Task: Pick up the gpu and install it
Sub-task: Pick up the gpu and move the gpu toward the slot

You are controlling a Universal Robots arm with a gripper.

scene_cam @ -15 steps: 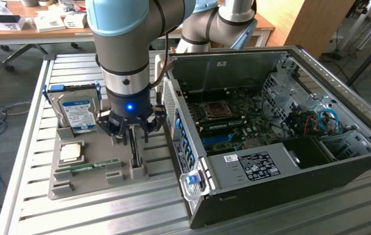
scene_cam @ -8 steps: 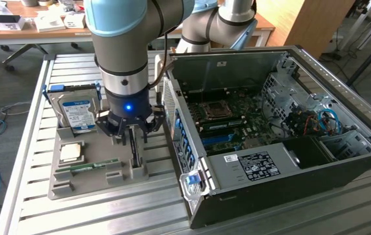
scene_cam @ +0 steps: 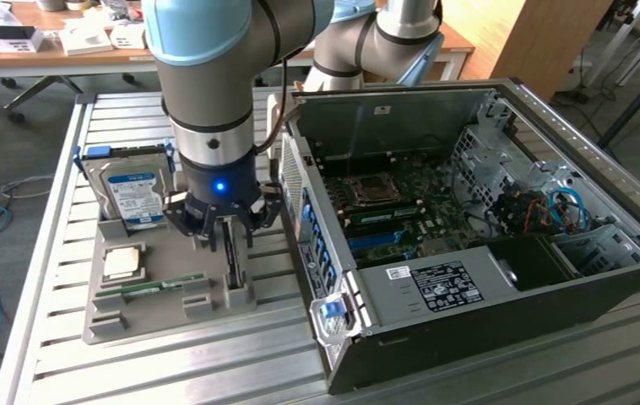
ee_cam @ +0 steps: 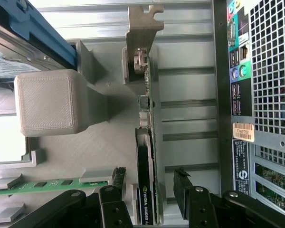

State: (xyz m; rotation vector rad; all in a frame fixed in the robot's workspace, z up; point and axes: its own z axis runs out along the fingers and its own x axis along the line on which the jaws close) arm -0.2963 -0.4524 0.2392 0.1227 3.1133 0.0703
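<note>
Claw (scene_cam: 230, 245) of the arm hangs low over the grey holder tray (scene_cam: 128, 325), wide open and holding nothing. From the wrist view I see its two black fingers (ee_cam: 180, 183), one on each side of the gpu (ee_cam: 146, 142), both apart from it.

The gpu stands on its edge in a slot of the tray, with its pale bracket (ee_cam: 141, 28) at the far end from the claw. It is just beside the back wall of the open computer case (scene_cam: 433, 346).

I think the danger is a crooked grip. If the fingers close off the middle of the card, it could tilt in the slot and jam, or the light tray could rise together with it. The bracket could also catch on the tray's post. The case wall is near, so a swing to that side may hit it.

I count one gpu, one hard drive (scene_cam: 134, 194), one RAM stick (scene_cam: 162, 285) and one square processor chip (scene_cam: 123, 263) on the tray, plus one case and one claw.
</note>
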